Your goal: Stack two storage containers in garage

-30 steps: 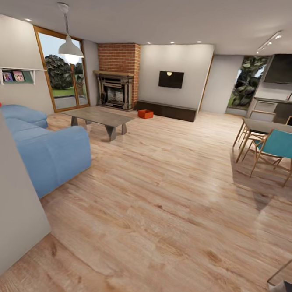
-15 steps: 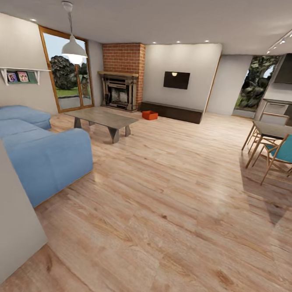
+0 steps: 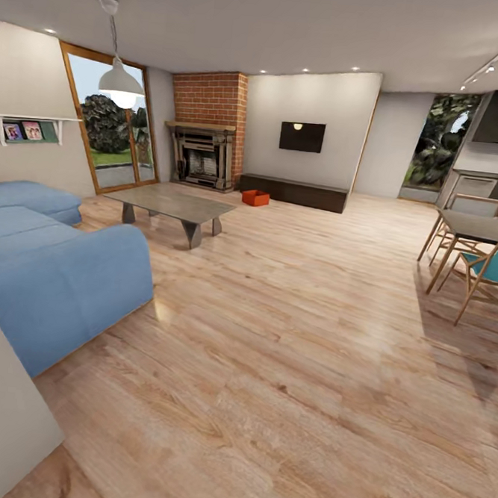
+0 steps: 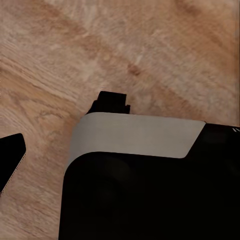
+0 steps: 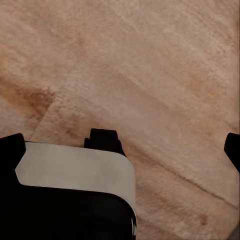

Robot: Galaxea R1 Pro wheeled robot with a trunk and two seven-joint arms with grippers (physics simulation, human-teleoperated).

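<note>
Clearly the robot is in the living room, facing across open light wood planks (image 3: 296,320) with nothing in either arm's reach. One orange-red storage container (image 3: 255,198) sits on the planks at about twelve o'clock and far off, just in front of the long dark bench (image 3: 295,192) and near the brick fireplace (image 3: 207,130). That orange shape is one bin, not two close together.

The blue sofa (image 3: 53,263) lies at nine o'clock and the coffee table (image 3: 170,204) beyond it at ten o'clock, while the dining table and teal chair (image 3: 494,272) stand at two o'clock. That leaves a wide bare lane straight toward the container, which I judge is why the head points this way.

Both wrist cameras look down at the planks past dark housing with a pale panel. Dark finger parts show at the picture edges in each, but I cannot tell whether the left gripper (image 4: 60,130) or the right gripper (image 5: 165,140) is spread or closed; nothing appears between the fingers.

No brand, label or readable writing shows; the wall screen (image 3: 302,136) is dark, and the shelf pictures are too small to read.
</note>
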